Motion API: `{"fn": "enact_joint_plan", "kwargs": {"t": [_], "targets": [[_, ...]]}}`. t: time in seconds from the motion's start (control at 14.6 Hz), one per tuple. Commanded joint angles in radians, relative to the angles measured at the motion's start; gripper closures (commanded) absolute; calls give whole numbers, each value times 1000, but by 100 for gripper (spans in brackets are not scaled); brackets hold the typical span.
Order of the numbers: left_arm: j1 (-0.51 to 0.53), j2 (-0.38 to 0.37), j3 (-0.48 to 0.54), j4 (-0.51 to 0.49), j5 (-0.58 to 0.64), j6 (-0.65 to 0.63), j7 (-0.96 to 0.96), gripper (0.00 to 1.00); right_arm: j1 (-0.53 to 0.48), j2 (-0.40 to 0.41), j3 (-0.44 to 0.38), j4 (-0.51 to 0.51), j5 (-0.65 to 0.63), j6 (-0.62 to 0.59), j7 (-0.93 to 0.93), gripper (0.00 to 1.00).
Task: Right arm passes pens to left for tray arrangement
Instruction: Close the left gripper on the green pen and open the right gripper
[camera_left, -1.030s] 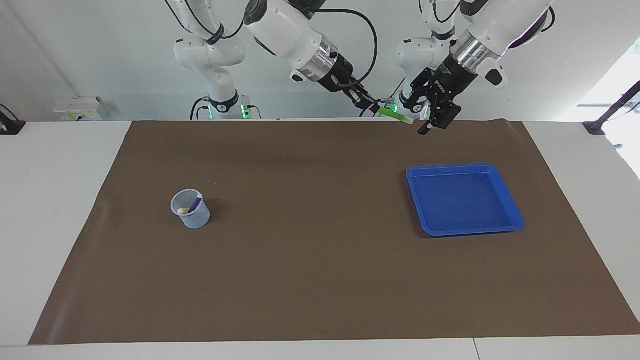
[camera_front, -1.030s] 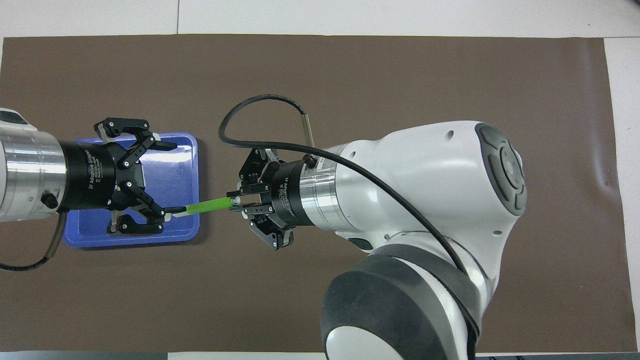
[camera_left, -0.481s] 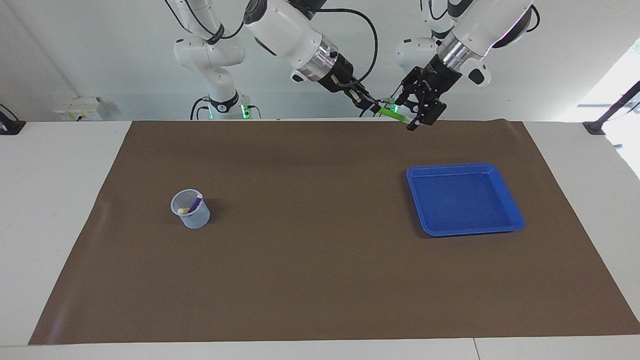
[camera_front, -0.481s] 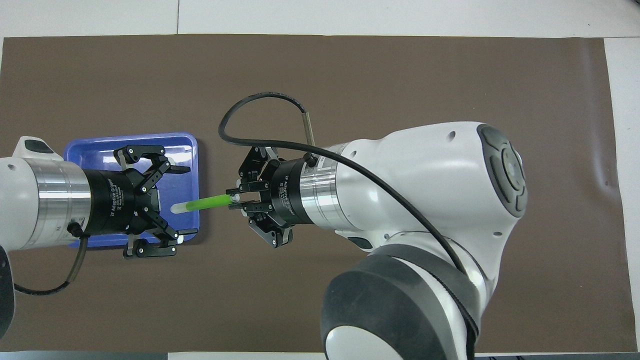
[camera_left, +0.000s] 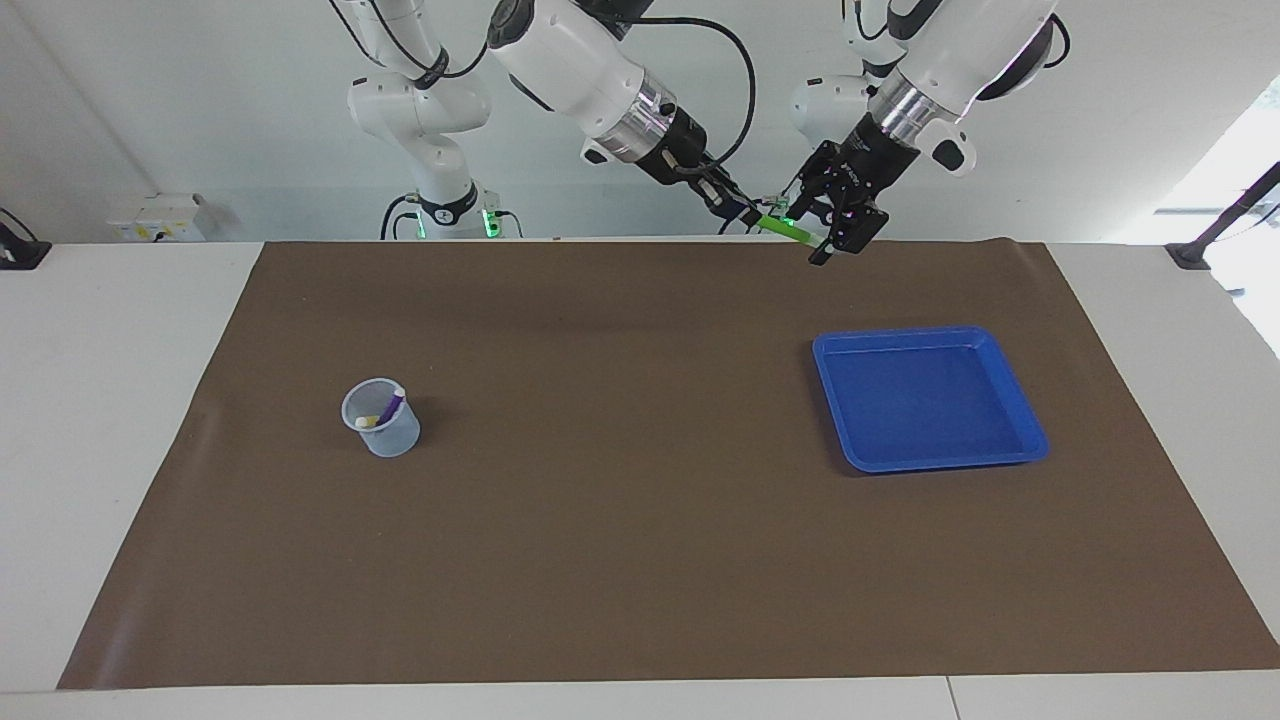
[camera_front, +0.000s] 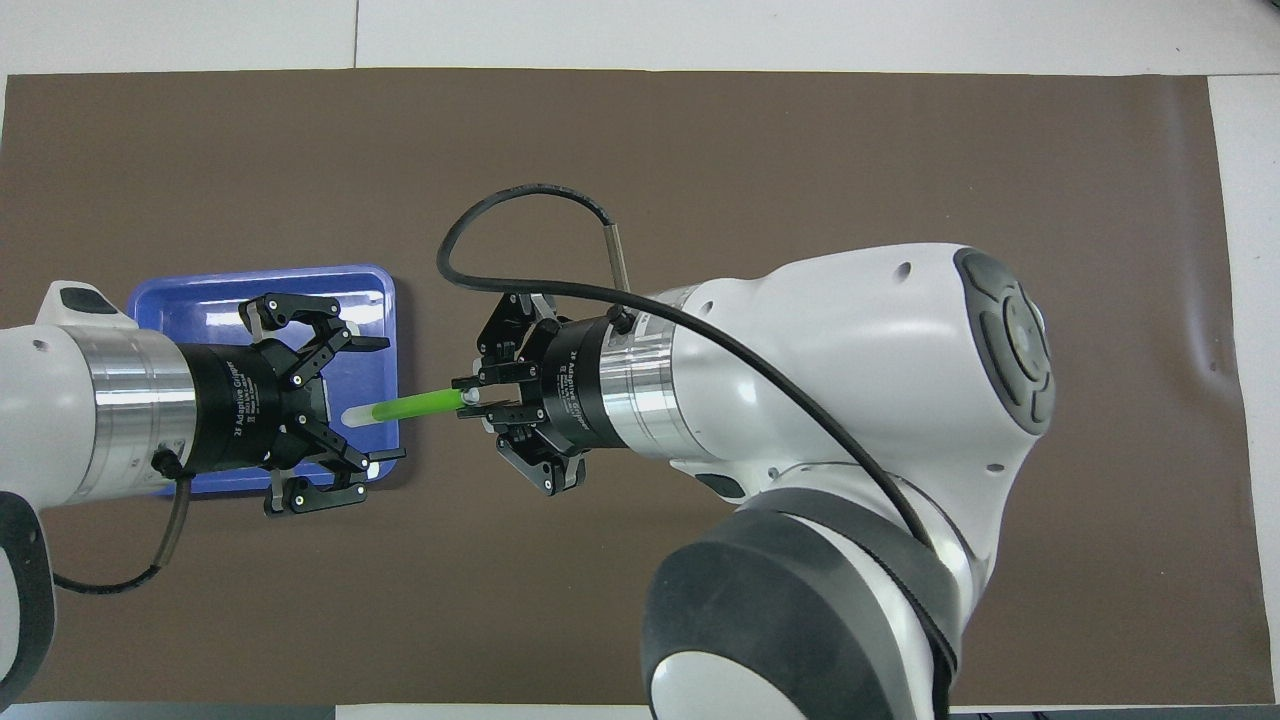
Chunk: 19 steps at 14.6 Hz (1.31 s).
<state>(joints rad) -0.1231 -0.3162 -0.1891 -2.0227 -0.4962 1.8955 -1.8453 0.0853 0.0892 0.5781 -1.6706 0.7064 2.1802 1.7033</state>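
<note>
Brown mat (camera_left: 620, 520) below: right claw (camera_front: 470, 400) clamps green pen (camera_front: 410, 407), whitish end pointing into spread left claw (camera_front: 375, 410).

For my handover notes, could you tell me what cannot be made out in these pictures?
- Cup: hidden under the right arm overhead; in the facing view its purple pen and yellow pen show only their tops.
- Tray: partly covered overhead by the left gripper.
</note>
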Motion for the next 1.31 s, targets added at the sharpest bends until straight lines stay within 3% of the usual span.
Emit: {"fn": "enact_joint_plan", "kwargs": {"t": [0.0,0.27,0.69,0.76,0.82,0.89,1.24], "targets": [[-4,-37,-3,-42,-15,28,-14,46,-7,7,14,5,18,18,13,100],[-3,-37,-3,-42,-15,27,-14,97,-7,7,14,5,16,18,13,100],[11,-35,-1,-37,-15,31,-32,100,-7,7,14,5,15,16,13,100],[11,-35,-1,-37,-15,34,-40,100,-7,7,13,5,7,16,10,68],[11,-35,-1,-37,-15,39,-42,100,-9,7,12,6,2,16,6,25],[11,-34,-1,-36,-15,39,-42,100,-9,7,11,8,-2,16,4,0],[31,-30,-1,-34,-8,56,-23,100,-10,7,-4,9,-114,9,-22,0]]}}
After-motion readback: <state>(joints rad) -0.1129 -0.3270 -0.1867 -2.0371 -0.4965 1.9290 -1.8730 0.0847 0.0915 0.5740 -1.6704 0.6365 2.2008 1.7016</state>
